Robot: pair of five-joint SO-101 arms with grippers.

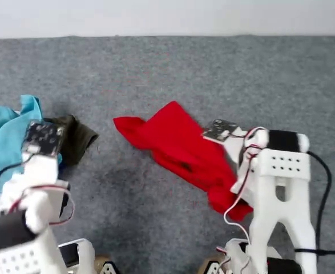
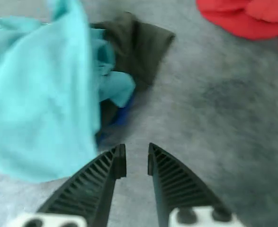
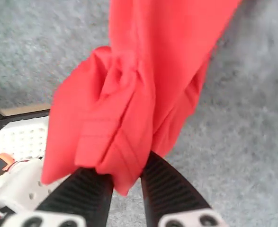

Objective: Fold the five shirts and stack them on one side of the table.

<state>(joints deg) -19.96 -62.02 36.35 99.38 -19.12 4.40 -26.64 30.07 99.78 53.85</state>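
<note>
shirts (image 1: 4, 137) look unfolded to me, none stacked; right gripper (image 3: 127, 182) grips the red shirt (image 1: 178, 145), left gripper (image 2: 136, 161) narrowly open, empty.

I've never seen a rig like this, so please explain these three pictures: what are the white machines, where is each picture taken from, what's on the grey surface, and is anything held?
The white machines are two small robot arms at a grey table. One picture looks down from above; the other two come from cameras on the arms' wrists. The right tool is shut on a red shirt. The left tool is open and empty, near a light blue shirt and a dark olive shirt.
</note>
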